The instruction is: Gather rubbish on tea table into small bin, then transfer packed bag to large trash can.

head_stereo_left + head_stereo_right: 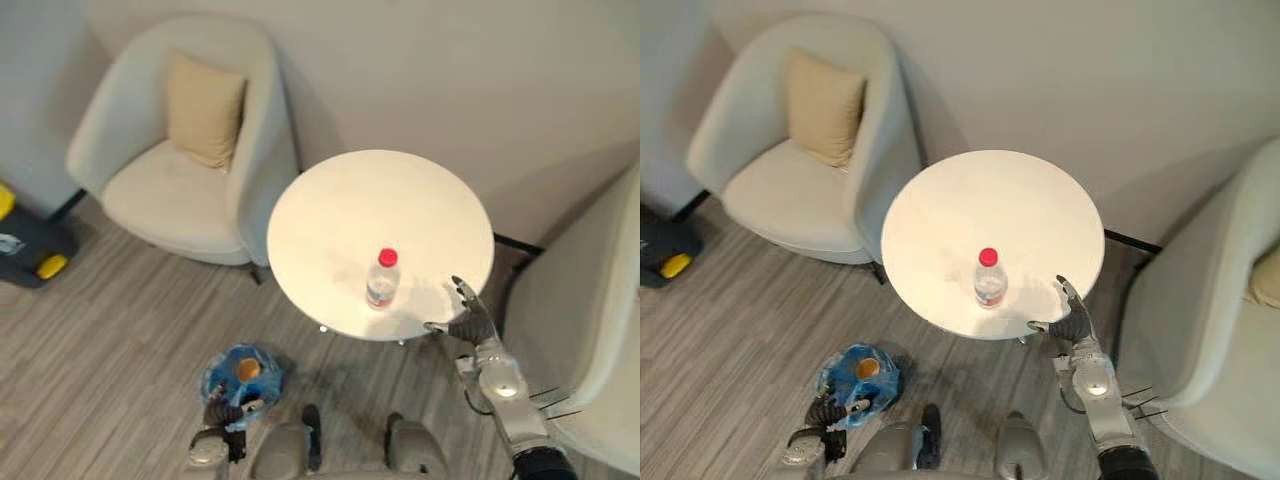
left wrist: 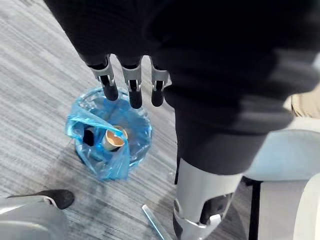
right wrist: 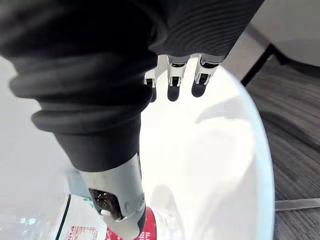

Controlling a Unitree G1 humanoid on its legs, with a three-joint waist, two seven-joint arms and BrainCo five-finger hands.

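A round white desk (image 1: 345,205) is seen at the centre of the head views, with one piece of rubbish left on it: a clear bottle (image 1: 382,281) with a red cap, standing upright near the lower edge. The right hand (image 1: 471,318) is held at the lower right rim of the desk, released, with fingers straight and thumb spread toward the bottle. It is near the bottle but apart from it.

At the lower left, on the wooden floor, the small bin (image 1: 268,374) is lined with a blue bag, and a brown paper cup (image 2: 114,139) is seen lying inside it. The left hand (image 2: 131,86) is held over the bin, fingers relaxed and nothing grasped.

The gathering is judged to be partly done: some rubbish is already in the bin, while the bottle is yet to be picked up and dropped in. The bag has not been tied or lifted out, so the transfer to the large trash can is not yet begun.
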